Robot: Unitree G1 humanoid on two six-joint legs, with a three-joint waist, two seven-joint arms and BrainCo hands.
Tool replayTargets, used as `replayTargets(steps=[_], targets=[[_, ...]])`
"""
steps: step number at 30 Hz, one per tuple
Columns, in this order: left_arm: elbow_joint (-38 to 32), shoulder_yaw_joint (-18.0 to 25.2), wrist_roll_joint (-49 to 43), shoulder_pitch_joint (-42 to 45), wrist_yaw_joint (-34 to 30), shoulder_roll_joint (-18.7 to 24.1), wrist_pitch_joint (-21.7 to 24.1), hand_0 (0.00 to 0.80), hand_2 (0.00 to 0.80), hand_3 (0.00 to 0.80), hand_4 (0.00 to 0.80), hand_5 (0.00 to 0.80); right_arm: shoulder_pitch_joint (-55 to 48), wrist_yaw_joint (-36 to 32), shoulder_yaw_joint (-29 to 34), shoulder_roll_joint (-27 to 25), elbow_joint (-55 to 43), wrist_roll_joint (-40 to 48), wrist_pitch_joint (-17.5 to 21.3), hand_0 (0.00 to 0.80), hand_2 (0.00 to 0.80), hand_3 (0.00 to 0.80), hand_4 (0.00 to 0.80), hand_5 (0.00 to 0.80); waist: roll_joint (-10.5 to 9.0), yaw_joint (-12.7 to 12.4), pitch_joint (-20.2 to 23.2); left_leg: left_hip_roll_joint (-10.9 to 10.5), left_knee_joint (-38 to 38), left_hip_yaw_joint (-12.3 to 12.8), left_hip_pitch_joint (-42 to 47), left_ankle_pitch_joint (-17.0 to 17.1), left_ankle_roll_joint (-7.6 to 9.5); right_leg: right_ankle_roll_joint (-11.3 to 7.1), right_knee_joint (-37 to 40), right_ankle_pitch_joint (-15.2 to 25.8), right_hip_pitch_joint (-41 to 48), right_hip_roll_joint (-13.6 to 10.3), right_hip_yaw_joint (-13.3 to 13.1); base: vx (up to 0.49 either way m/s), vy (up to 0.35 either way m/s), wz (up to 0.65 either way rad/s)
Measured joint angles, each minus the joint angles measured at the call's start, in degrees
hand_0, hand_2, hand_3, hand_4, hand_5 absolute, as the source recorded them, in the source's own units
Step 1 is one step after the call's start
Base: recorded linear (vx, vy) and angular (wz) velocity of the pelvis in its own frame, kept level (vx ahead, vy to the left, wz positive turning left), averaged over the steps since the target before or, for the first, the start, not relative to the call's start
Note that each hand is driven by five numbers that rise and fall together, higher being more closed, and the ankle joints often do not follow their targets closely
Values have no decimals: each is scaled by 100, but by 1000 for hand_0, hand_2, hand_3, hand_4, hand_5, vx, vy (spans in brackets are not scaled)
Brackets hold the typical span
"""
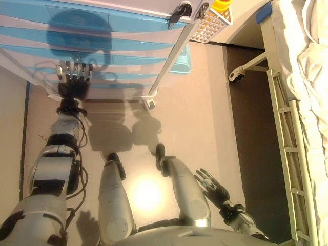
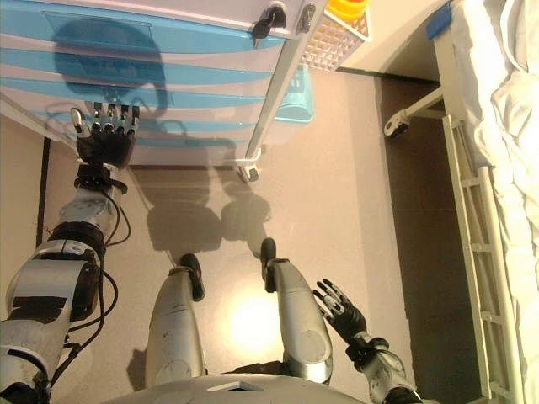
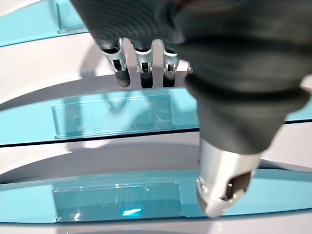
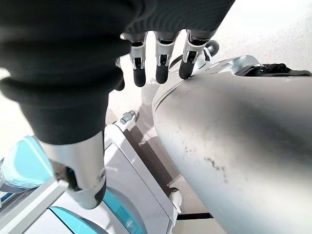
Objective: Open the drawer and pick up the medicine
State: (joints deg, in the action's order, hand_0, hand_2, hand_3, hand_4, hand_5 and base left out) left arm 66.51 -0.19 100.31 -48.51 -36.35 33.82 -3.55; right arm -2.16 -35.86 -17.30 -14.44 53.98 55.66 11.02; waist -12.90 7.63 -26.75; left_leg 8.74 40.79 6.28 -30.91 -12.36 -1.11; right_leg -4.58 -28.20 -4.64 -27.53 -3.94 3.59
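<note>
A white cabinet (image 1: 169,56) with several blue-fronted drawers (image 1: 102,41) stands ahead, and all the drawers are closed. My left hand (image 1: 74,82) is raised at a lower drawer front (image 3: 112,114), its fingers (image 3: 142,68) straight and open with the tips close to or on the white band above that blue front. No medicine shows in any view. My right hand (image 1: 215,188) hangs low at my side, fingers relaxed and open, holding nothing.
A yellow thing in a white perforated basket (image 1: 211,23) sits beside the cabinet's top right corner. A hospital bed with a white rail (image 1: 292,154), white sheets (image 1: 307,56) and a castor (image 1: 236,76) lines the right side. The cabinet's own castor (image 1: 148,104) rests on beige floor.
</note>
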Motion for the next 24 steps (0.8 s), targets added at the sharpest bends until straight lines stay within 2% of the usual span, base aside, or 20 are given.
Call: replayTargets(steps=[6,10,11,12,13,14,24], targets=[[-2,-37,215,-30,-186,16,-10,0,0,0,0,0,12,-71,-70,1,5,9,17,0,0,0,0,0,-88,12,-34,3,7,-11,-31,2,-1,1,-6,0,-21,6,5,0,0,0],[-13,-244,383,-42,-397,42,6,0,0,0,0,0,11,-93,-126,2,4,68,27,0,0,0,0,0,-144,12,-55,-2,4,-15,-43,4,2,1,-5,1,-23,3,6,0,0,0],[-20,-290,432,-42,-407,45,7,138,138,138,138,138,12,-93,-126,1,3,69,27,0,0,0,0,0,-144,9,-55,-6,1,-18,-46,6,6,2,-11,1,-23,1,6,0,0,0],[-22,-316,447,-42,-415,47,12,461,461,461,461,461,12,-93,-126,1,4,69,27,0,0,0,0,0,-144,8,-55,-9,-2,-20,-48,18,26,3,-13,2,-23,-3,9,0,0,0],[-22,-358,458,-42,-413,62,18,584,584,584,584,584,12,-93,-126,1,3,69,28,0,0,0,0,0,-144,12,-56,-11,-8,-19,-50,21,32,3,-9,2,-26,-6,9,0,0,0],[-22,-399,490,-42,-383,74,32,800,800,800,800,800,12,-93,-128,1,0,70,28,0,0,0,0,0,-143,21,-56,-13,-15,-17,-59,26,39,5,-4,4,-35,-7,8,0,0,0],[-147,-525,598,-24,-375,-5,133,800,800,800,800,800,32,-92,-148,-1,16,117,39,0,0,0,0,0,-135,63,-63,-90,-109,-9,-69,77,66,1,-29,-1,-88,-78,5,-7,1,2]])
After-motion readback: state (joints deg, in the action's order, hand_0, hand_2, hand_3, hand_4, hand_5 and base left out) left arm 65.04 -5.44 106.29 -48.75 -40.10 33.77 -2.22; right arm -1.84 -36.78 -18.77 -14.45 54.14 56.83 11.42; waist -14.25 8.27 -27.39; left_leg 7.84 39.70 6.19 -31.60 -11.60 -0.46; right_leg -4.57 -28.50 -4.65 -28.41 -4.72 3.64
